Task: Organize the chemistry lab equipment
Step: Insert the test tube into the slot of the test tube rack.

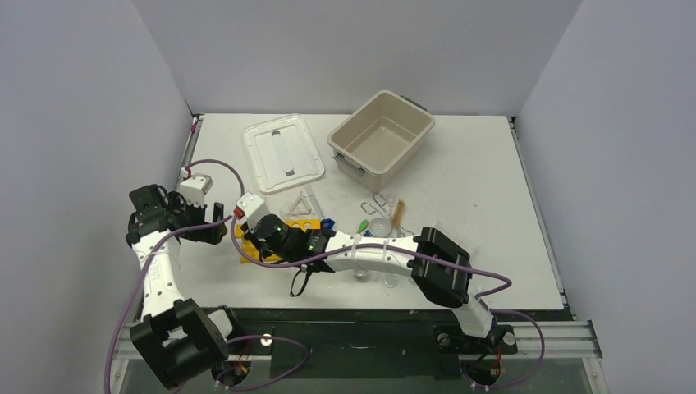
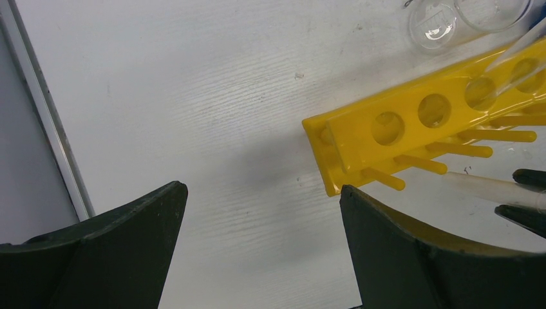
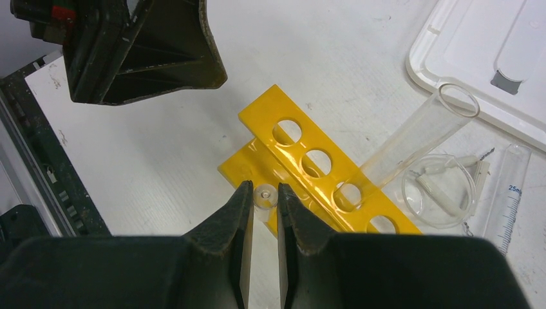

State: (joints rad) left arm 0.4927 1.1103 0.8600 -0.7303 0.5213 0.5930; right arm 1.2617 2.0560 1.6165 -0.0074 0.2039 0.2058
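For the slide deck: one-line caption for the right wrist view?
Right claw grips a clear test tube at the yellow rack, another tube already slotted.

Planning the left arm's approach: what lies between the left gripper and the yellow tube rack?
Only bare white table, shown in the left wrist view, between the left gripper and the yellow tube rack.
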